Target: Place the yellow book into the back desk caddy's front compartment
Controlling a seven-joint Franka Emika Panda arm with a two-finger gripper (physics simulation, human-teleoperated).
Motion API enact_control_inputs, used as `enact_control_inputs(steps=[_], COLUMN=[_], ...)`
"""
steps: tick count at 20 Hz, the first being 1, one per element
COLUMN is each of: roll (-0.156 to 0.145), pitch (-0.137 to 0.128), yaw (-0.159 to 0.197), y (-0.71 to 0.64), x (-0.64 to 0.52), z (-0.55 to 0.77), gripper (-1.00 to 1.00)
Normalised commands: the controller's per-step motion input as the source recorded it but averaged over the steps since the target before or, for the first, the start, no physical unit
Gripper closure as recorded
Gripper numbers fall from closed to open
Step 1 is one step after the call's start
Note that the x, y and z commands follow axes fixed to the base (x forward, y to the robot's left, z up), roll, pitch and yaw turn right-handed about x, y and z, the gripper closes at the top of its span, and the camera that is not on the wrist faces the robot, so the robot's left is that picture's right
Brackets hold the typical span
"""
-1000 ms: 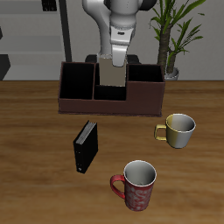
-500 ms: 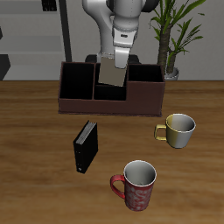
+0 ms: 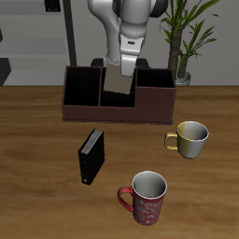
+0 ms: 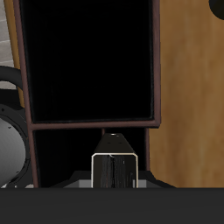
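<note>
Yellow book (image 3: 117, 82), the thin grey-tan one with pale page edges, hangs pinched by its top edge in the robot's two-finger claw (image 3: 122, 65), right over the middle section of the long, low, reddish-brown back desk caddy (image 3: 119, 95) at the desk's back edge. Compared with a second ago it has drifted a touch lower and looks tipped slightly, with its lower edge hovering at about rim height, not down inside yet. So no real descent so far; it reads more like an alignment tweak.

In the wrist view the book (image 4: 115, 168) shows end-on as a dark, pale-edged strip held between the fingers, with the caddy's dark wooden divider wall just past it and a black bin beyond that. The claw is clenched on the book, no gap visible.

My guess is the operator is lining things up over the small squarish front compartment (image 3: 117, 98) in the middle section, the one against the caddy's front wall. The book still has to go straight down and clear the dividers, and that tilt could catch the rim.

Other stuff sits nearer the front edge of the desk, well apart from the action: a black book (image 3: 91, 156), a pale metallic mug (image 3: 191, 137) and a red patterned mug (image 3: 147, 197).
</note>
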Motion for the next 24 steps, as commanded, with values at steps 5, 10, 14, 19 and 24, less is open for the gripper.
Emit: enact_control_inputs(steps=[5,10,14,19,24], roll=[-0.021,-0.018,-0.010,-0.003,0.005], pitch=[0.020,0.029,0.022,0.014,0.035], yaw=[-0.038,-0.019,-0.020,-0.011,-0.026], y=[-0.09,-0.12,-0.07,-0.04,0.02], x=[0.03,0.03,0.06,0.09,0.09], z=[-0.13,-0.23,-0.16,-0.14,-0.13], gripper=[1.00,1.00,1.00,1.00,1.00])
